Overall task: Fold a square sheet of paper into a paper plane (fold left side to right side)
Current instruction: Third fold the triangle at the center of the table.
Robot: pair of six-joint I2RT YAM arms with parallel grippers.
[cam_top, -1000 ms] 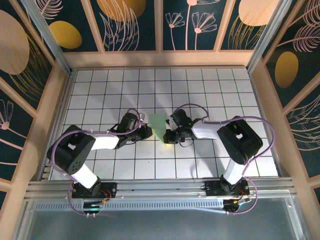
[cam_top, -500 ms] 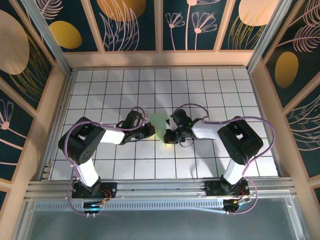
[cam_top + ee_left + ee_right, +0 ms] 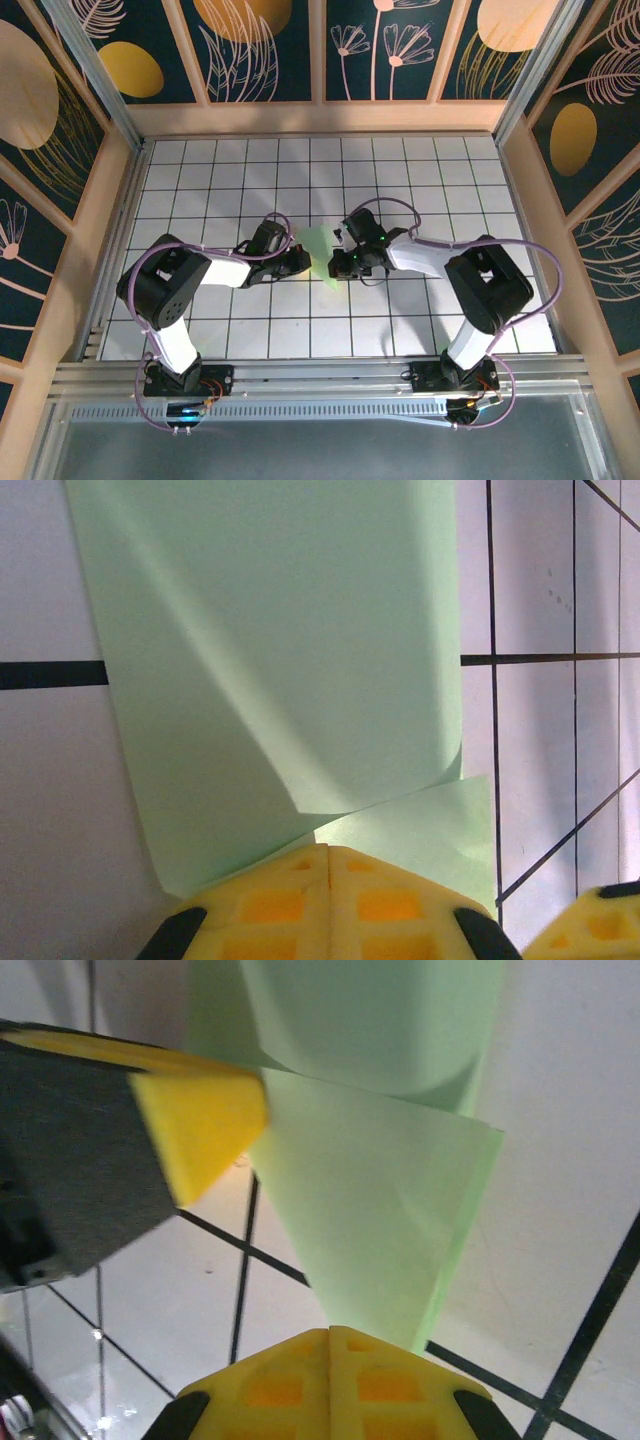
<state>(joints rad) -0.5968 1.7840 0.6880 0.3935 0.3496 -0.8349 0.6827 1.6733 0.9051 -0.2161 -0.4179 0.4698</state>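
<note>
paper: the sheet of paper (image 3: 318, 248) lies dead centre in the top view, on the white gridded counter (image 3: 200, 180).
key relation: it's sandwiched. The left gripper (image 3: 300, 263) is at its lower left edge and the right gripper (image 3: 338, 266) at its lower right, so the paper runs up-frame from both. Neither arm looks nearer.
long axis: roughly top to bottom of the frame, narrowing toward the lower end.
left gripper state: jaws closed, yellow fingertips (image 3: 270, 900) right up against the paper's near edge. Can't tell if they pinch it or just press on it.
right gripper state: closed as well, with the narrow end of the paper meeting its tips. Same doubt about an actual pinch.
material: thin, pale mint, matte, obviously floppy.
shape: not flat. One flap curls over in a soft roll and lies across a lower layer, with no sharp crease visible.
guess: the fold probably needs pressing flat.
</note>
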